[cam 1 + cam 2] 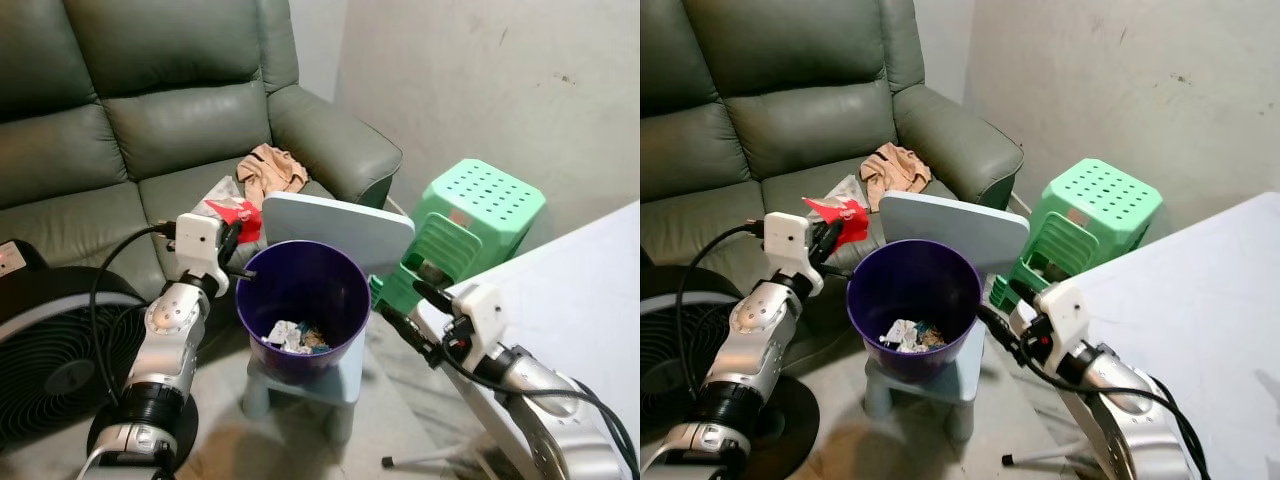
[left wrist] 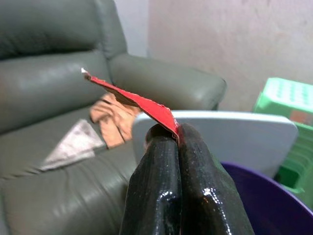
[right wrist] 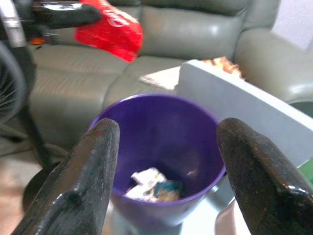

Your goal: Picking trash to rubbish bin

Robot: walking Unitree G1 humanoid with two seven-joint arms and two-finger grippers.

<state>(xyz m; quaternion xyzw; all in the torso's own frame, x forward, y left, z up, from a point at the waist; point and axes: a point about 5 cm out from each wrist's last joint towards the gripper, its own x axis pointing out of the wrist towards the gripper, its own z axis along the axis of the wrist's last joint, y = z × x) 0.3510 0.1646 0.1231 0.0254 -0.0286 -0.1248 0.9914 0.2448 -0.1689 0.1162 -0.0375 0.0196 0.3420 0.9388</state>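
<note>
So the left gripper has its two black fingers pinched tight together on a piece of red wrapper, holding it up just off the rim of the purple bin, on the sofa side of it. In the left wrist view you can see the red wrapper sticking out flat from between the closed fingertips, with the bin edge right below. The bin sits on a little pale blue stool whose backrest rises just behind it, and there's already some crumpled paper trash lying at the bottom. The right gripper hangs near the other side of the bin with its fingers spread wide apart and nothing between them; its wrist camera looks straight into the bin. Behind all this is a grey-green leather sofa with a tan cloth bunched up on the seat and a flat greyish piece of paper beside it. A green plastic stool stands by the wall, a black fan sits on the floor on the robot's left, and a white table is on its right.
</note>
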